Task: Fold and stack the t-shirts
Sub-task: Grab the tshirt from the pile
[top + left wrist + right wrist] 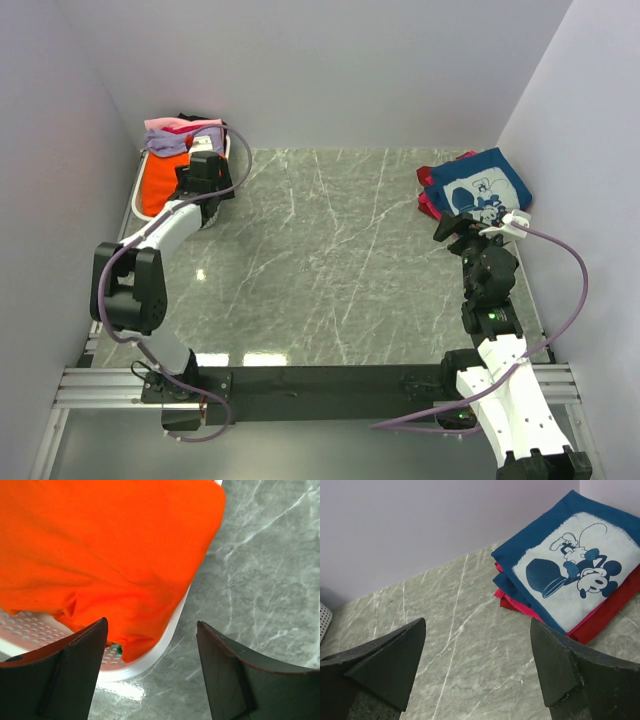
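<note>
Closest to the lens on the left wrist is your left gripper (151, 625), fingers spread wide with nothing between them, so it's open and empty. Biggest thing around is the marble-look table (320, 260), and at its far left corner sits the white basket (150, 657) holding the unfolded shirts. The orange tee (100, 545) is the one you care about. It's draped over the basket's right rim and fills most of the left wrist view. Its lowest bunched corner hangs just beside the finger on the left of that view, while the other finger is out over bare table. Can't tell if that finger touches the cloth or is only next to it. Looks like soft, light, floppy cotton, so my guess is it'll sag and maybe drag its neighbours along. I'd pinch a thick bit, like that bunched corner or a hem, not a single flat layer that could slip out. Over at the far right corner you've got the folded stack (475, 190), with the navy cartoon tee (570, 565) on top and the red tee (615, 605) underneath, a pink edge peeking out between. The lavender and pink tees (170, 135) are heaped at the back of the basket. Your right gripper (477, 622) is open and empty too, hovering short of the stack and not touching it.
</note>
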